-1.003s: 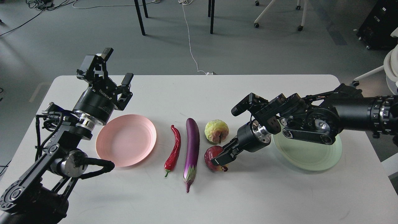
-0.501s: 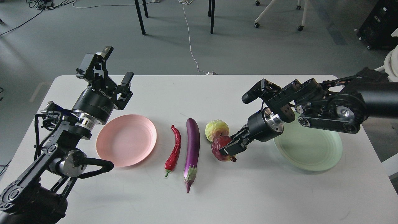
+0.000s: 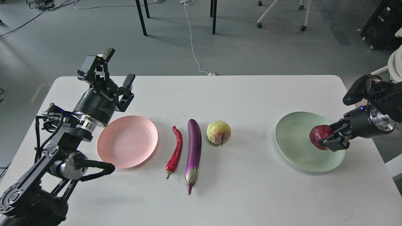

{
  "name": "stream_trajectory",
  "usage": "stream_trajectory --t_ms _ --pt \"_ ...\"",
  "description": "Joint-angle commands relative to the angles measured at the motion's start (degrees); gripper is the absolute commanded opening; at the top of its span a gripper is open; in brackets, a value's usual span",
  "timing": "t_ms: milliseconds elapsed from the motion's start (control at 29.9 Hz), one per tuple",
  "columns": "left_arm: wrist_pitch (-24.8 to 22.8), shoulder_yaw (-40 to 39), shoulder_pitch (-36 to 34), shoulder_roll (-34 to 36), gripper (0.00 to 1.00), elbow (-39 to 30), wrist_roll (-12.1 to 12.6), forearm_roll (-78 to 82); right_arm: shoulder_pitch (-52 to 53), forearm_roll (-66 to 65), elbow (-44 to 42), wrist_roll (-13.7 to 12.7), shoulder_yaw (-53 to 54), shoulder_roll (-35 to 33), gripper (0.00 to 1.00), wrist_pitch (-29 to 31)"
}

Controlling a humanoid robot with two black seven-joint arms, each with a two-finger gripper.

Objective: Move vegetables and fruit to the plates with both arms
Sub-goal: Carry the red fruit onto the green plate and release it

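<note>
My right gripper [image 3: 326,138] is shut on the dark red fruit [image 3: 317,135] and holds it over the right side of the mint green plate [image 3: 298,147]. The yellow-green fruit [image 3: 219,132] sits on the table at the centre. Left of it lie the purple eggplant [image 3: 193,150] and the red chili [image 3: 175,150], side by side. The pink plate [image 3: 127,141] is empty, left of the chili. My left gripper [image 3: 117,70] is open and empty, raised behind the pink plate.
The white table [image 3: 238,194] carries everything. Beyond its far edge the grey floor holds chair legs [image 3: 141,17] and a white cable [image 3: 191,40]. A black case [image 3: 383,25] stands at the far right.
My right gripper lifted the dark red fruit from beside the eggplant and carried it right, over the green plate. The left arm has barely moved.
</note>
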Motion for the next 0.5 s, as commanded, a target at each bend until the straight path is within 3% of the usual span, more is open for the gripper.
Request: stream_trajectory --t_ms 0,167,267,468 --pt "0.0 0.0 0.0 0.1 0.99 -0.2 0.0 0.0 -2.0 0.0 -1.3 0.0 0.2 0.3 0.53 -1.4" --pt "0.0 0.1 0.2 -0.1 0.99 -0.2 0.0 0.0 -3.8 0.5 -1.6 0.0 0.4 0.5 0.69 -2.0" --pt "0.0 0.2 0.2 0.1 0.99 -0.2 0.1 0.0 -4.8 0.8 -1.6 0.0 0.7 1.0 0.9 -3.2" --pt "-0.1 0.2 0.2 0.3 0.99 -0.2 0.1 0.0 -3.8 1.0 -0.7 0.0 2.2 1.3 0.95 -3.3"
